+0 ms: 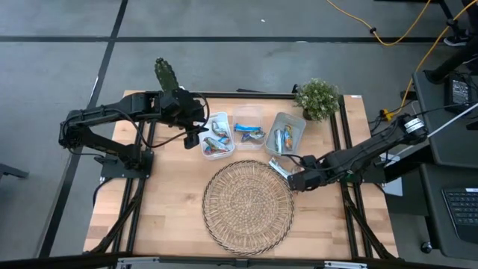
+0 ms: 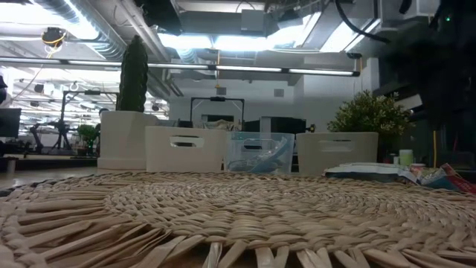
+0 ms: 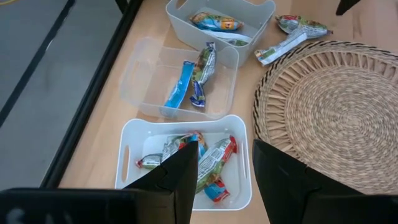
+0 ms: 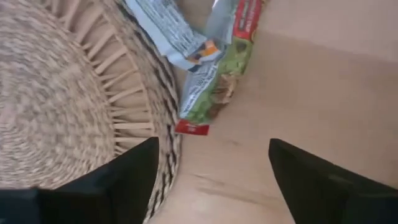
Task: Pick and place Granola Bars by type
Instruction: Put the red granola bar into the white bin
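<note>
Table (image 1: 172, 217): light wood top, both arms over it. Woven round mat (image 1: 248, 205) sits front-centre, nothing on its weave.

Left arm (image 1: 112, 119) reaches in from the left edge. Right arm (image 1: 373, 149) comes in from the right, low over the table.

Three tubs in a row behind the mat: left white tub (image 1: 216, 137), clear middle tub (image 1: 249, 128), right white tub (image 1: 286, 133). Potted plant (image 1: 319, 97) at the back right corner, cactus (image 1: 166, 73) at the back left.

Left gripper (image 3: 225, 168) hovers above the left white tub, fingers (image 3: 180, 177) apart, holding nothing. Right gripper (image 4: 211, 168) sits just off the mat's right rim, fingers (image 4: 130, 171) spread wide, nothing between them, table showing in the gap.

Granola Bars, by location:
- left white tub: several red/green-wrapped bars (image 3: 214, 158) piled together
- clear middle tub: a blue bar (image 3: 177, 87) and a green/silver bar (image 3: 203, 71) side by side
- right white tub: an orange-and-blue bar (image 3: 214, 23) and at least one more, colours hard to tell
- loose on the table: two bars (image 4: 214, 78) by the mat's right rim, just ahead of the right gripper; the silvery white bar (image 4: 165, 28) overlaps the mat rim, the green-and-red one lies beside it on bare wood, the two touching.
</note>
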